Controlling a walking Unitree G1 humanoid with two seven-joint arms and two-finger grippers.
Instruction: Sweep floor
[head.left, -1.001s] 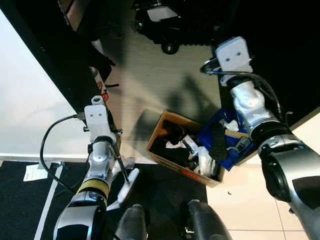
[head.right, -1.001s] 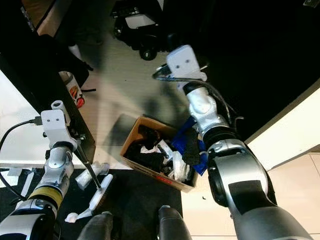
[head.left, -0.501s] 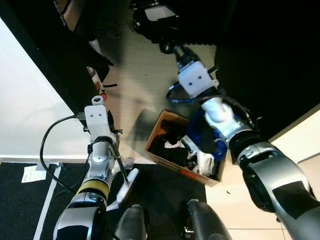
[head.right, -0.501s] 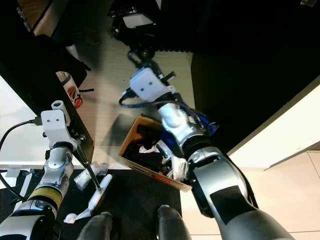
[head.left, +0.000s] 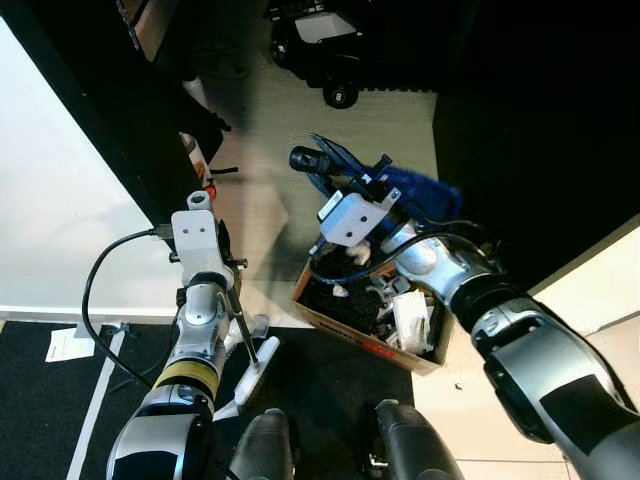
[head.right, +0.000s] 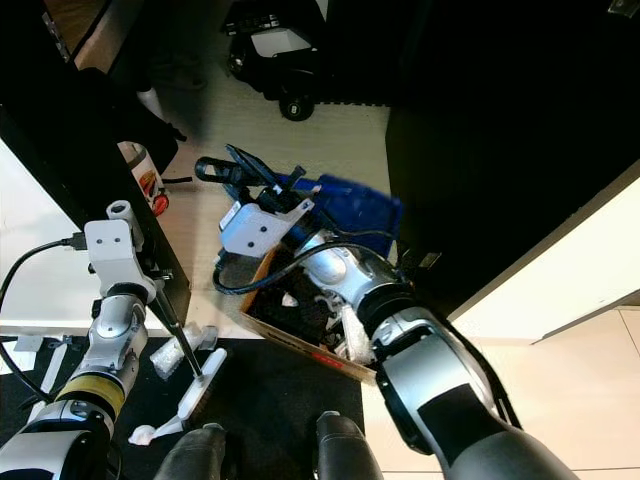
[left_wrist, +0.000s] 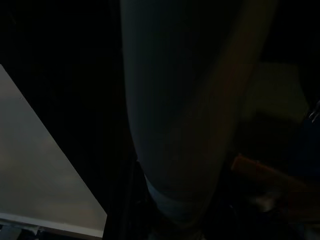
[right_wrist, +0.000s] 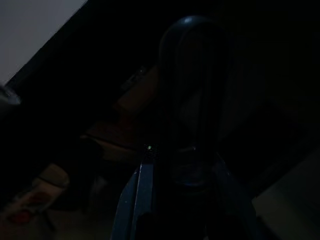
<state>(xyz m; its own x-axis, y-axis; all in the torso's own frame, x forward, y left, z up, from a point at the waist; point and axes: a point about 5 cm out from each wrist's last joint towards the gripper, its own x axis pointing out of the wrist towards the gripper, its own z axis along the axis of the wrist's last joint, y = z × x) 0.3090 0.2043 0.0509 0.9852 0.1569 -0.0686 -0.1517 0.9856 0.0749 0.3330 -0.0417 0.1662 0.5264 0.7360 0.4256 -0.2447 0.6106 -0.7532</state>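
Note:
A blue dustpan (head.left: 415, 190) is held tilted in the air above an open cardboard box (head.left: 360, 340) full of rubbish. My right gripper (head.left: 322, 163) is shut on its dark handle, over the box's far left corner. In the dark right wrist view a rounded handle (right_wrist: 192, 100) sits between blue edges. My left gripper (head.left: 222, 262) is low at the left by a black cabinet edge. A thin dark rod (head.left: 240, 325) runs from that arm down to a white brush head (head.left: 255, 368) on the black mat.
A black wheeled machine (head.left: 320, 40) stands at the far end of the pale floor. A black cabinet (head.left: 110, 110) lines the left, with a red-labelled bottle (head.left: 196, 160) at its foot. A dark wall closes the right. My feet (head.left: 265, 445) stand on the black mat.
My right arm has swung from the right side of the box across to its left, carrying the blue dustpan up from beside the box. The left arm and brush have stayed put.

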